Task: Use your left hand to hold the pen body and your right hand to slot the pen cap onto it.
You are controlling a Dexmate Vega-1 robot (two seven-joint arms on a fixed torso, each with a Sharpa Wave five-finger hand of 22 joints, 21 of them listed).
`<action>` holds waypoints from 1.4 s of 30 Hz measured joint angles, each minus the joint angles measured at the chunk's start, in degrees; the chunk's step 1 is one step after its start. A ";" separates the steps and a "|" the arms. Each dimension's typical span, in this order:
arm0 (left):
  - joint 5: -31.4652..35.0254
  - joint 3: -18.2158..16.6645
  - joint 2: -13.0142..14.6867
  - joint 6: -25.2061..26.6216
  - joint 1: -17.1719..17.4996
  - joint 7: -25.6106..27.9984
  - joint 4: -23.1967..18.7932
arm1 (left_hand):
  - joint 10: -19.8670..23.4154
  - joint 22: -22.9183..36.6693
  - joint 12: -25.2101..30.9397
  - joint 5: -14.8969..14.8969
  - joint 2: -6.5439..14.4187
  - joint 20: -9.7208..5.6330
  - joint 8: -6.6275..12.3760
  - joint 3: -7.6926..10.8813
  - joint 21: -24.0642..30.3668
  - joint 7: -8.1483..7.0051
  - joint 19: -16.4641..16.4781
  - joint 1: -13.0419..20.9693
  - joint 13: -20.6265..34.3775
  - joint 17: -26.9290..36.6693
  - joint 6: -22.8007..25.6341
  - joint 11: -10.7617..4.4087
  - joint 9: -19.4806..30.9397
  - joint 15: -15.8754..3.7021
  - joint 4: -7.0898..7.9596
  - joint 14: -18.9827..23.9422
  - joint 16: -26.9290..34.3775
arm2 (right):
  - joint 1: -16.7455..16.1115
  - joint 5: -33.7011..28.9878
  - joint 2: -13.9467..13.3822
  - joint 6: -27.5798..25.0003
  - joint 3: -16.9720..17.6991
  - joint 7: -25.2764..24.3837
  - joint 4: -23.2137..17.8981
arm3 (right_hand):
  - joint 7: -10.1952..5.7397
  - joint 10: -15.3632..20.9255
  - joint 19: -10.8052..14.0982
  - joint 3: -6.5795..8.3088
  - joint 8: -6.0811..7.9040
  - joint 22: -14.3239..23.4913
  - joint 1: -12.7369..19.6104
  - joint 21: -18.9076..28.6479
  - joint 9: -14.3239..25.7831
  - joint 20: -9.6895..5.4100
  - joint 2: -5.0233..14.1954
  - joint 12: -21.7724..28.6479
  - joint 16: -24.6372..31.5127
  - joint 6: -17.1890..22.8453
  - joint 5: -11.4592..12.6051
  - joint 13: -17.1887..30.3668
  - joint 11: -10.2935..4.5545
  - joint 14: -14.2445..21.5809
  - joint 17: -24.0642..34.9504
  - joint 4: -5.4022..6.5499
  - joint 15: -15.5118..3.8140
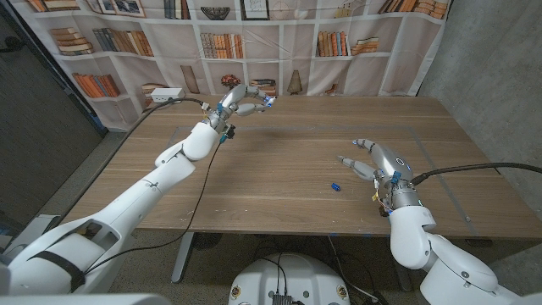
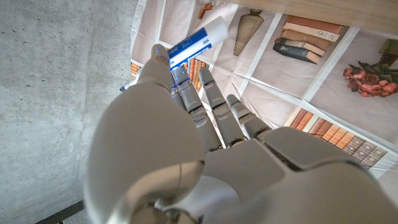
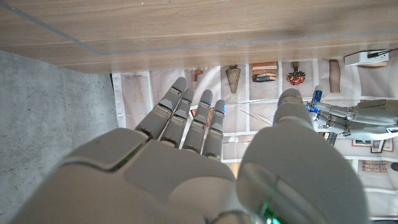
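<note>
In the head view, the white right hand is seen nearest the camera, raised over the near right part of the brown wooden table with its fingers spread and nothing in them. The small blue pen cap is seen lying on the table just to the left of that hand, apart from the fingers. Farther off, the white left hand is held above the far edge of the table, and the white pen body with blue print is pinched at its fingertips. In the left wrist view, the left hand is seen from behind, and the pen body is held tilted between the thumb and the fingertips, against the printed bookshelf backdrop. In the right wrist view, the right hand is shown loose and holding nothing, and the left hand with the pen body is seen small in the distance.
</note>
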 measured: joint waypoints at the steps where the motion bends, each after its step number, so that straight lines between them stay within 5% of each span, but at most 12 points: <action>1: 0.09 0.00 0.21 0.01 -0.02 -0.15 -0.10 | 0.00 0.00 0.00 0.00 0.00 0.00 0.00 0.00 0.00 0.00 0.00 0.00 0.03 0.00 0.00 0.00 -0.02 0.00 0.00 0.00 0.00 | 0.84 -0.58 -0.22 -1.29 -1.16 0.52 -0.20 | 0.00 0.00 0.08 0.00 0.00 0.00 0.61 0.00 0.00 -0.08 -0.02 0.00 0.00 0.00 0.00 0.00 0.00 0.15 0.00 0.00 0.12; 22: 1.27 0.75 1.69 -0.19 -2.09 -2.74 0.26 | -0.03 0.01 -0.09 0.03 -0.07 0.00 -0.19 0.22 0.01 0.11 0.00 0.07 0.66 0.00 0.11 -0.03 -0.11 0.00 -0.22 0.00 0.00 | 16.75 -11.00 -1.51 -20.12 -23.26 9.40 -0.20 | -1.13 4.29 1.42 0.48 0.00 0.28 2.56 0.00 -0.01 -0.18 0.00 0.48 0.00 1.13 0.20 0.00 -2.00 2.92 0.00 0.49 -0.03; 31: 1.30 1.01 1.64 -1.09 -2.70 -2.99 1.03 | -0.03 0.02 -0.17 0.03 -0.44 0.31 -0.29 0.22 0.01 0.12 -0.30 -0.29 1.51 0.00 0.12 -0.03 -0.09 0.00 -0.22 0.00 0.00 | 20.96 -12.14 -0.74 -24.89 -28.45 10.05 1.25 | -1.06 10.18 3.57 0.79 0.56 0.46 3.76 0.43 -0.01 -0.29 -0.15 1.56 0.44 6.58 0.20 -0.14 -4.05 7.74 0.11 0.80 -0.41; 42: 1.12 1.01 1.62 -1.62 -2.79 -2.98 1.42 | 0.28 0.02 -0.56 0.01 -0.60 0.31 -0.52 0.22 0.01 0.38 -0.30 -0.46 4.69 0.00 0.64 0.28 -0.10 0.00 -0.22 -0.45 0.00 | 24.24 -14.60 0.47 -27.45 -32.22 13.45 3.60 | -0.20 11.19 4.28 0.78 0.55 0.55 4.52 0.43 -0.03 -0.19 -0.45 1.56 0.44 7.77 0.20 -0.13 -3.18 9.81 0.11 0.80 -0.46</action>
